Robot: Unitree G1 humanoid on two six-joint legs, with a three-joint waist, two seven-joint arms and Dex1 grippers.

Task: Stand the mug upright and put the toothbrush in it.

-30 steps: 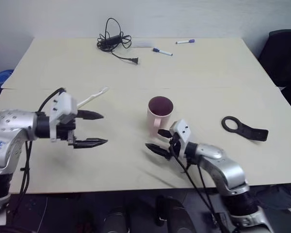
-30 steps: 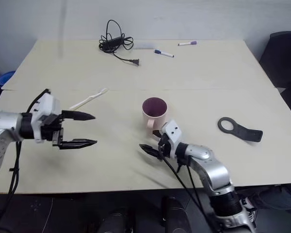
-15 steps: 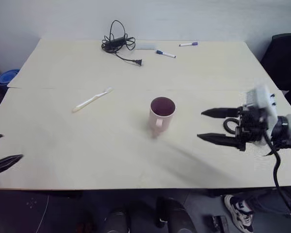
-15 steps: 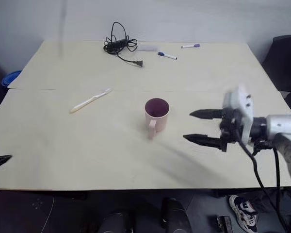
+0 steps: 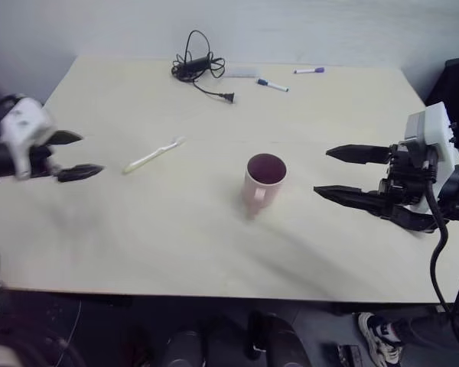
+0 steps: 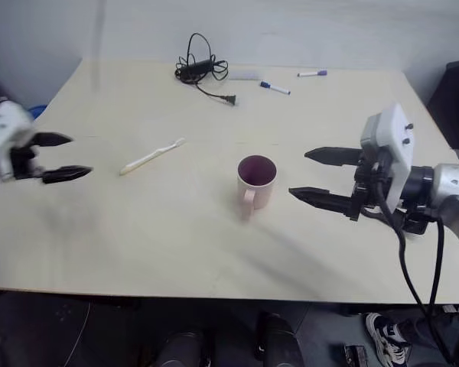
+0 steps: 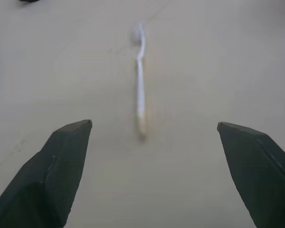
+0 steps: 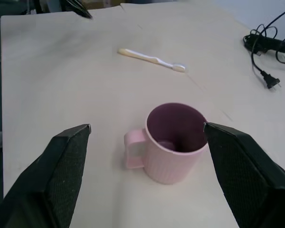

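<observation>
left hand point(image 5: 70, 155) motion-blurred, its arm cut off at frame edge; toothbrush point(image 7: 140, 85) bristles blurred

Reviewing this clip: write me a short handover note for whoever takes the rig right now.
Left gripper: jaws open, empty, just short of the toothbrush's handle end.
Right gripper: jaws open, empty, beside the mug on its right.
Mug: upright mid-table, mouth up, handle toward the robot.
Toothbrush: lying flat on the table, left of the mug, apart from it.
Done: mug stands upright.
Left: grasp the toothbrush, carry it over, drop it into the mug.
</observation>
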